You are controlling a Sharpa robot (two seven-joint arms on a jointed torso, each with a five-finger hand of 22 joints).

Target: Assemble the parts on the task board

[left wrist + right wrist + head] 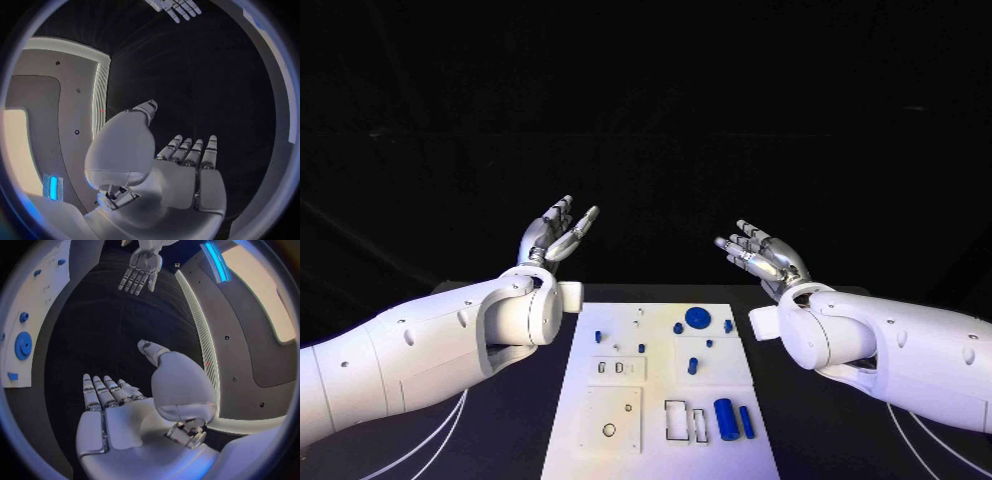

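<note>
black table is lying under us, and nearest we are seeing the task board with its blue parts waiting loose. beyond it we are holding our left hand and right hand raised, fingers apart and gripping nothing, likely poised before the first pick.
</note>
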